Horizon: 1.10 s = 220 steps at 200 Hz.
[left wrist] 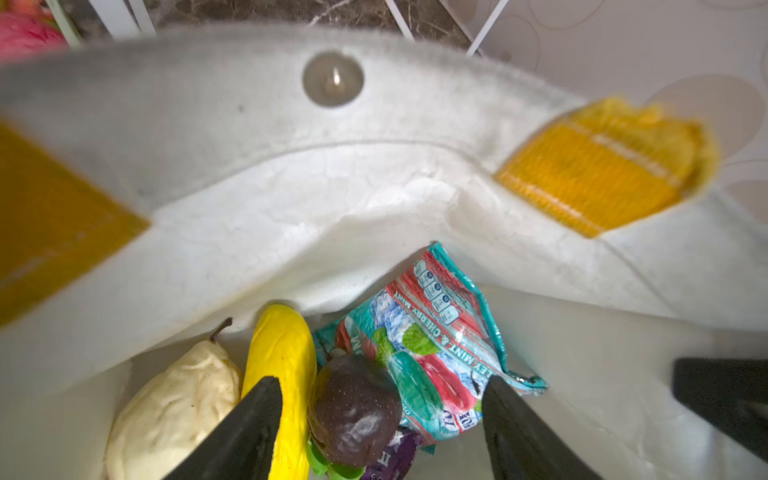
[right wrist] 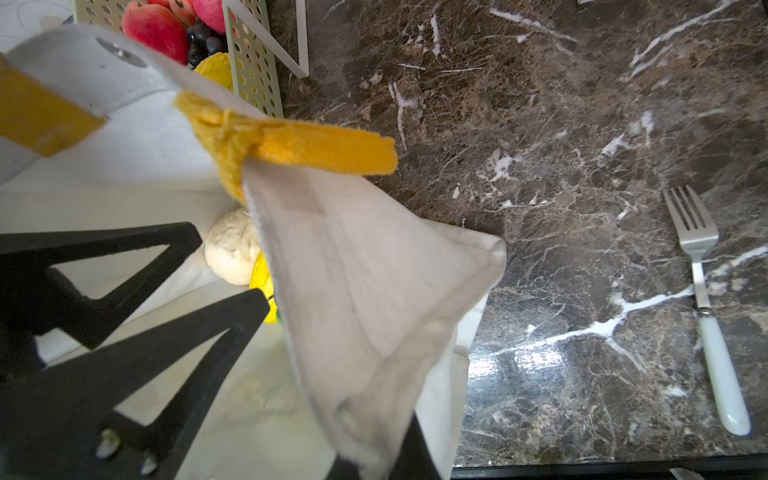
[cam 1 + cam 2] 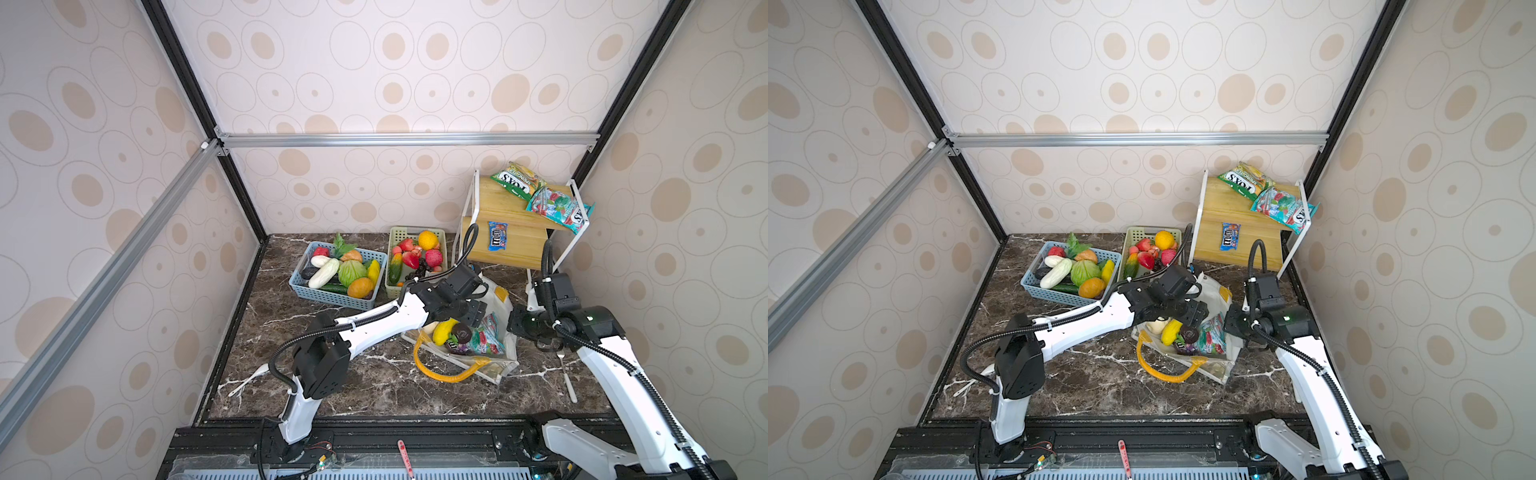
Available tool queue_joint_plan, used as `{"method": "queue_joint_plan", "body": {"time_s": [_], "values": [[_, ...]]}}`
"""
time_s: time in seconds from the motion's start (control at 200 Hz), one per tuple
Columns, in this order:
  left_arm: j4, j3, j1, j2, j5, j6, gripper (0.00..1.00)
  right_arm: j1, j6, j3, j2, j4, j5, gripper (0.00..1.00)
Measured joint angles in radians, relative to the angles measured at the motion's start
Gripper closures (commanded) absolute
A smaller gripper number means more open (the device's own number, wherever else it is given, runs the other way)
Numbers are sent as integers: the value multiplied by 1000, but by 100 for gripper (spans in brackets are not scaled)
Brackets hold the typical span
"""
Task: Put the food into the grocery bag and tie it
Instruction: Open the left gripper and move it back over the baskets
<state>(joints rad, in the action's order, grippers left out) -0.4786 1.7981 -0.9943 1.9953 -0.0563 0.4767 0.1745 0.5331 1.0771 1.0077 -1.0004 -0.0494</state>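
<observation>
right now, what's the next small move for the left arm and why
Probably lift the left pincer straight up out of the grocery bag. It hangs open and empty over the plum and mint packet lying inside, the right pincer is shut on the bag's rim, and the blue basket holds more vegetables.

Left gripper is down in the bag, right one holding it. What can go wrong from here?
1. The right gripper is shut on the bag by its wall; if the cloth slips out, the wall may flop over the food.
2. The left gripper hangs open inside, over the plum; pulling out, it may snag the rim or a yellow handle.
3. The fork lies near the right arm; a low swing might knock it.
</observation>
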Motion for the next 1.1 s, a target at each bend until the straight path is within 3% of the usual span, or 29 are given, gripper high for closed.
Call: {"method": "queue_joint_plan", "body": {"time_s": [0.505,1.1], "values": [[-104,160,76,-59,35,-30,24,0,0,-6,-10,3,-2,91],[-135,95,308,-208,76,-29,24,0,-1,-6,5,14,-7,91]]}}
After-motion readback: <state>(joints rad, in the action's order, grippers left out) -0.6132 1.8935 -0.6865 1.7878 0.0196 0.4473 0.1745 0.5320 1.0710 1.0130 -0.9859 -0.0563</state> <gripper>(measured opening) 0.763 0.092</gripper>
